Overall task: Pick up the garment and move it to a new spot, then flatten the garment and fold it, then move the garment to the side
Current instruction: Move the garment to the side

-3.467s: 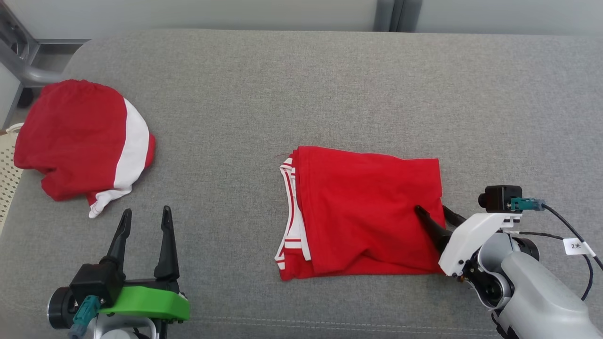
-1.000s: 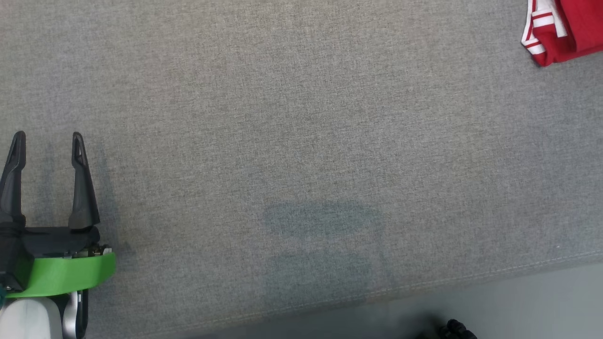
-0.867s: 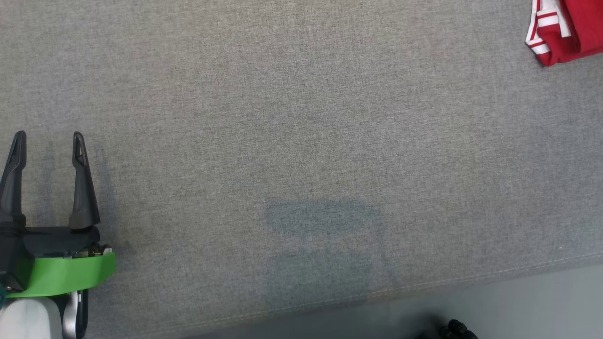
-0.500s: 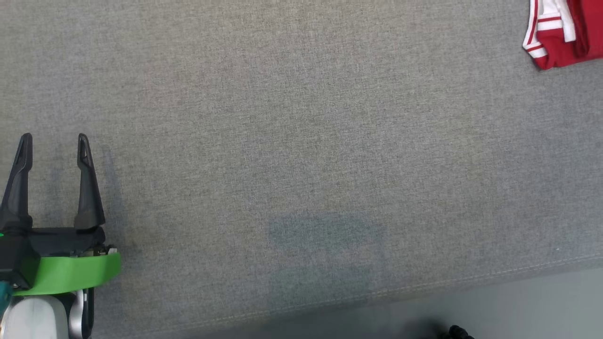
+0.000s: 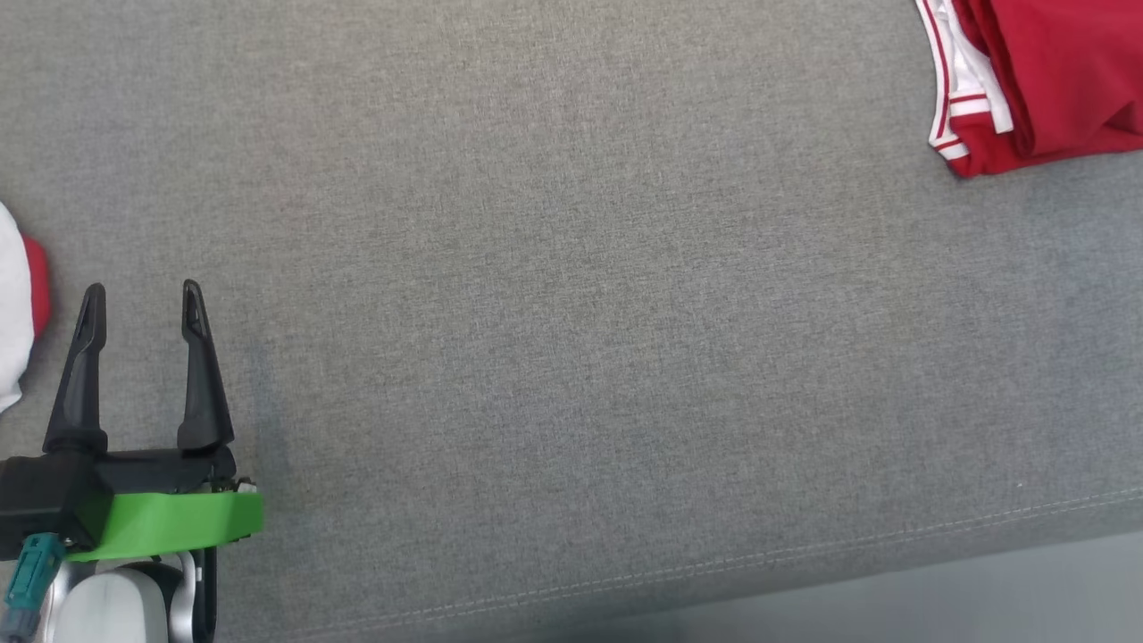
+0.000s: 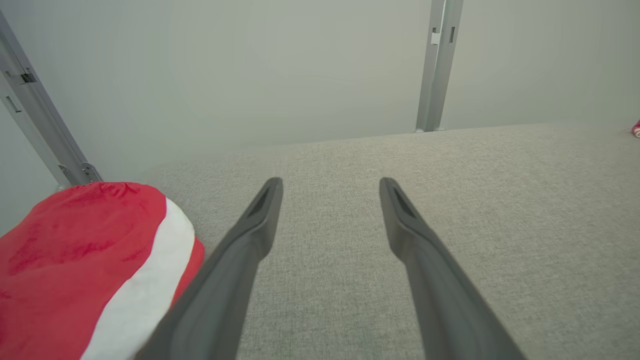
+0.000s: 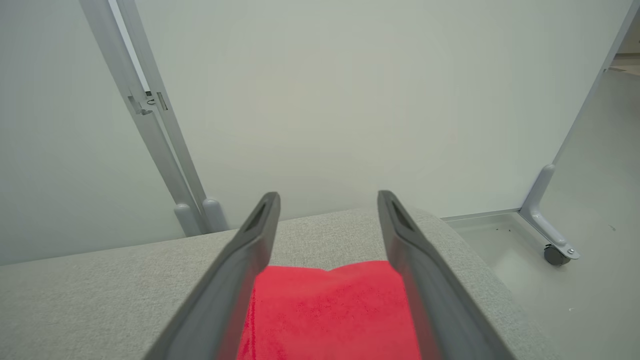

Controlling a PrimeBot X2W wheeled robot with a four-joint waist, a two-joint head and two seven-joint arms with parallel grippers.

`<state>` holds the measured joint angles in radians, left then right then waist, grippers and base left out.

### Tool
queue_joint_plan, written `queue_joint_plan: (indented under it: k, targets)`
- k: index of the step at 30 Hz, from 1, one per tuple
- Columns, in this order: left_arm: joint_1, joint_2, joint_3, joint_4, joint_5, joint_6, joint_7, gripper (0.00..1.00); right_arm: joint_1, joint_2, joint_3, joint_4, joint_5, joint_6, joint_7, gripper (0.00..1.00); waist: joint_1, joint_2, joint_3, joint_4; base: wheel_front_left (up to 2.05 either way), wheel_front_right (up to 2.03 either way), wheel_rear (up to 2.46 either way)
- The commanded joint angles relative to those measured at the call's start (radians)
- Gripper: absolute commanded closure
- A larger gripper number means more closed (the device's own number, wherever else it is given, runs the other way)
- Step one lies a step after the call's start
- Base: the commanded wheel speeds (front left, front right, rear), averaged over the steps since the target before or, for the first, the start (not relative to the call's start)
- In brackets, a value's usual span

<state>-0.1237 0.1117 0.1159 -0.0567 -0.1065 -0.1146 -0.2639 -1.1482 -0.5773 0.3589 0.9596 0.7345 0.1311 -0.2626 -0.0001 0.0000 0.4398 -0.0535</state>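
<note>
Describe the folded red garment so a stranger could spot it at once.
On the wide grey cushion, look to the head view's upper right. The folded red garment lies flat there, striped white trim along its left edge; the other red garment, by the left end effector, is a rounded heap with a broad white band.

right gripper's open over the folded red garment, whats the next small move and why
Probably lift the right gripper straight up and back. Its jaws stand open, the folded red garment lies flat on the grey cushion between its fingers, nothing held; a clean retreat should avoid dragging the fold.
</note>
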Motion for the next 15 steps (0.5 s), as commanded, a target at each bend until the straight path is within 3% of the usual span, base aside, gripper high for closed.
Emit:
queue_joint_plan:
  k: [1,15]
  targets:
    - [0.011,-0.003,-0.002,0.009,-0.007,-0.002,0.000,0.00,0.051,0.018,-0.021,-0.034,-0.019,-0.001,-0.002,0.00,0.0001,0.0000,-0.062,0.002,0.00,0.00,0.00]
    - [0.038,-0.031,-0.010,0.077,-0.021,-0.006,0.000,0.00,0.377,0.188,-0.189,-0.284,-0.176,-0.001,-0.003,0.00,0.0001,0.0000,-0.210,0.043,0.00,0.00,0.00]
